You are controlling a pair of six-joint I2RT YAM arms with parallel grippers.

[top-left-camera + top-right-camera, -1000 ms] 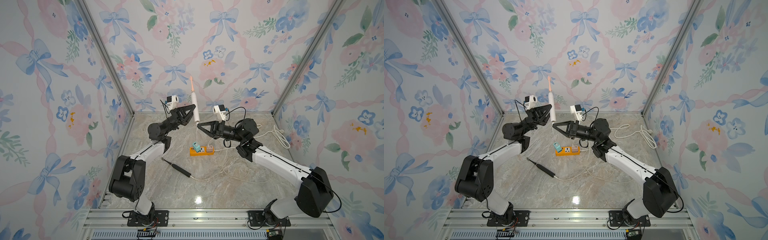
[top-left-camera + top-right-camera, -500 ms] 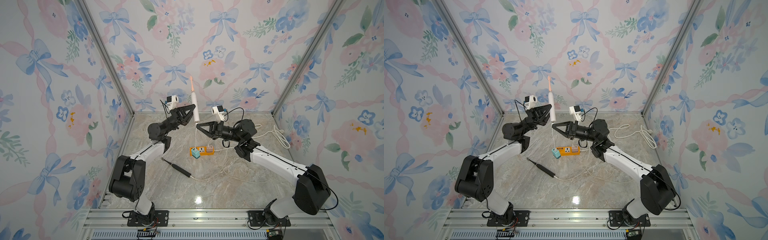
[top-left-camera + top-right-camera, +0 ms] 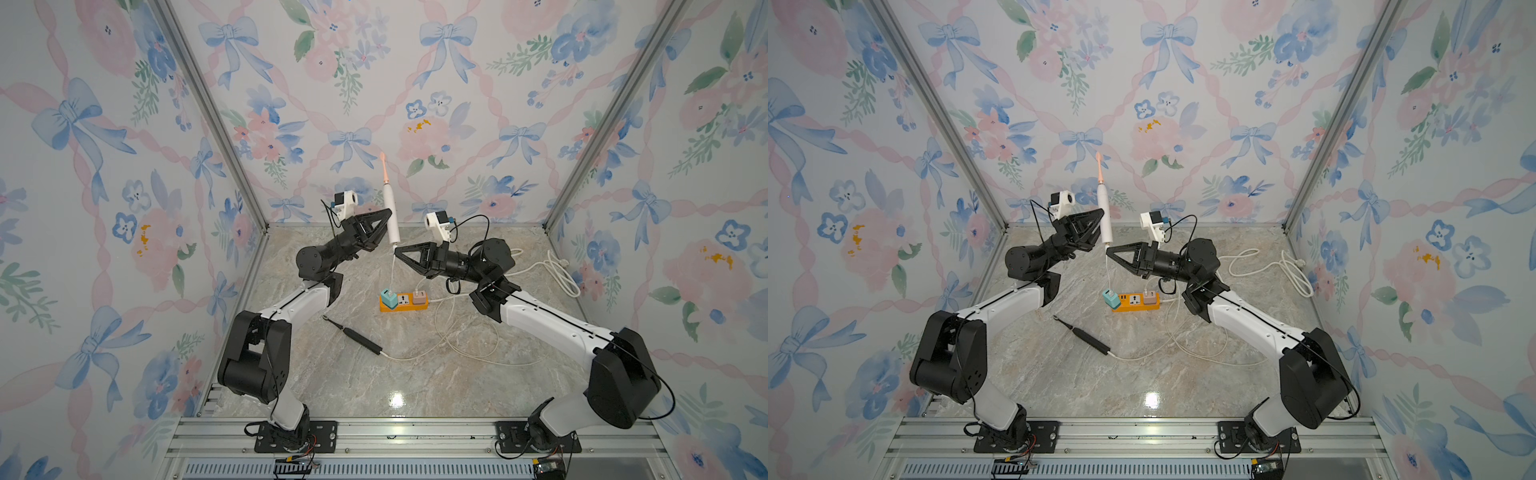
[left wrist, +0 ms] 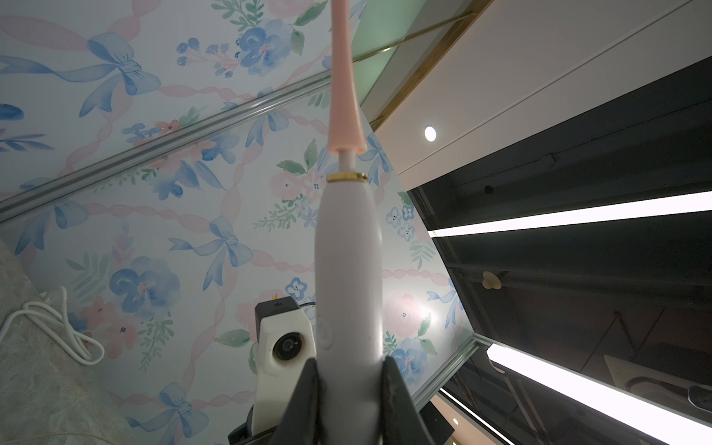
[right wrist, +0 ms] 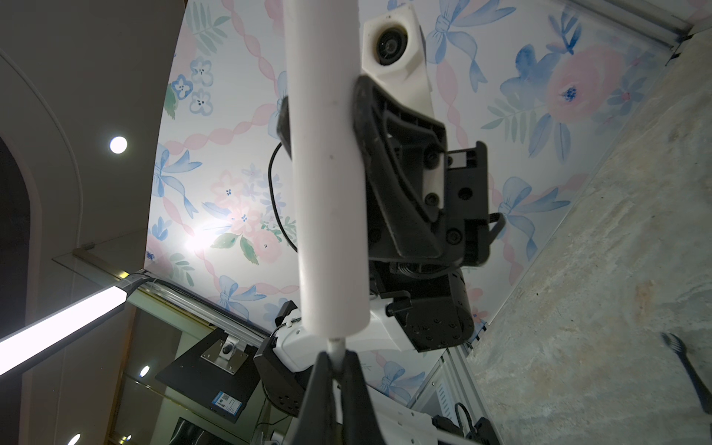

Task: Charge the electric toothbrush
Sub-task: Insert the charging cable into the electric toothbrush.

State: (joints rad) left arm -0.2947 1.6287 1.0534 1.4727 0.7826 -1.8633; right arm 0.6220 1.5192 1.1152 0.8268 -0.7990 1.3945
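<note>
A white electric toothbrush (image 3: 391, 220) with a pink head stands upright in the air near the back wall in both top views (image 3: 1104, 216). My left gripper (image 3: 389, 212) is shut on its lower body, and the left wrist view shows the handle (image 4: 348, 269) clamped between the jaws (image 4: 348, 370). Just under the handle's base (image 5: 327, 192), my right gripper (image 5: 336, 360) is shut on the white charging cable's plug (image 5: 335, 344). The cable (image 3: 393, 270) drops to a teal adapter (image 3: 389, 297) hanging over an orange power strip (image 3: 405, 303).
A pink adapter (image 3: 419, 296) with its own thin cable sits in the strip. A black toothbrush (image 3: 354, 335) lies on the marble floor, plugged to a looping white wire (image 3: 465, 349). A thick white cord (image 3: 559, 270) is coiled at the back right.
The orange power strip has not shifted on the floor. Both grippers stay in nearly the same place with their grips unchanged.
</note>
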